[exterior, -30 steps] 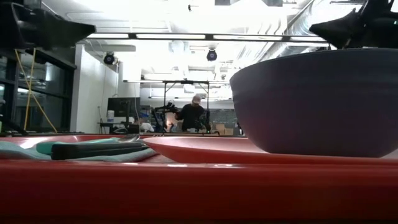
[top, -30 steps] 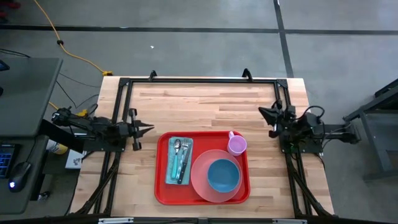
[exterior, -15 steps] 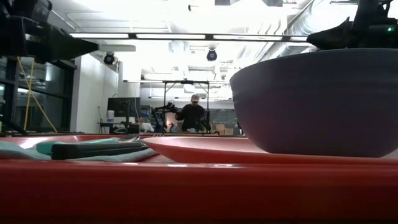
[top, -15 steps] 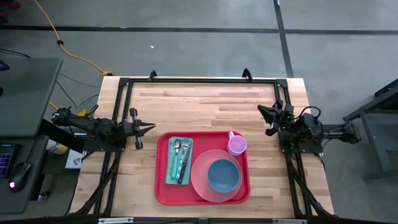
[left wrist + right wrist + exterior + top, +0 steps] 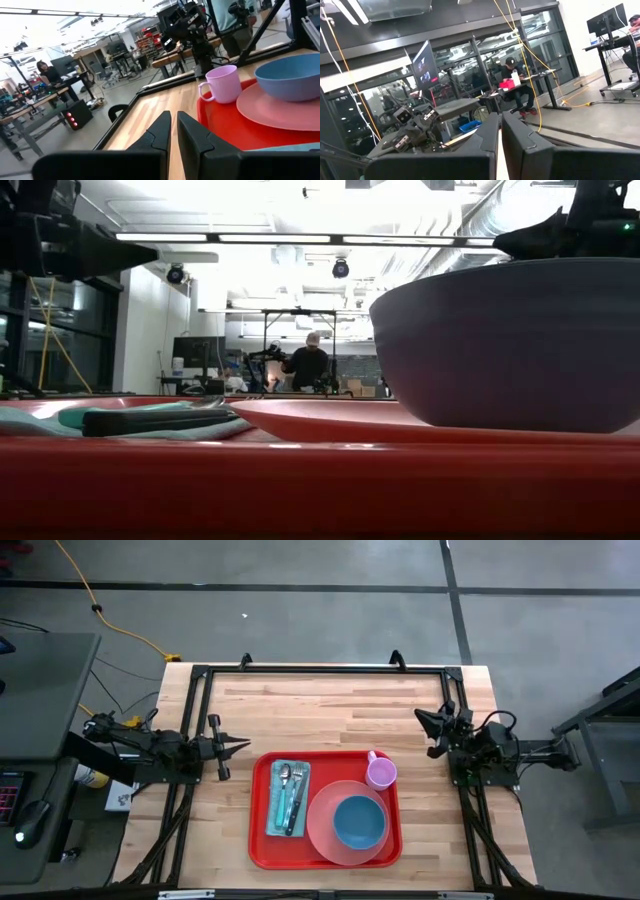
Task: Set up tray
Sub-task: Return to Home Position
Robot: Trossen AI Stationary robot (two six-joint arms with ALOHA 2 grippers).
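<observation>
Wooden tabletop (image 5: 330, 710) carries the tray (image 5: 259, 845); left gripper (image 5: 241, 745) and right gripper (image 5: 421, 719) are held well above its side edges, fingers nearly together, holding nothing.

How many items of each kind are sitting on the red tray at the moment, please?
Plate: 1
Bowl: 1
Mug: 1
Napkin: 1
Spoon: 1
Fork: 1
Knife: 1
Total: 7, all on the tray
</observation>
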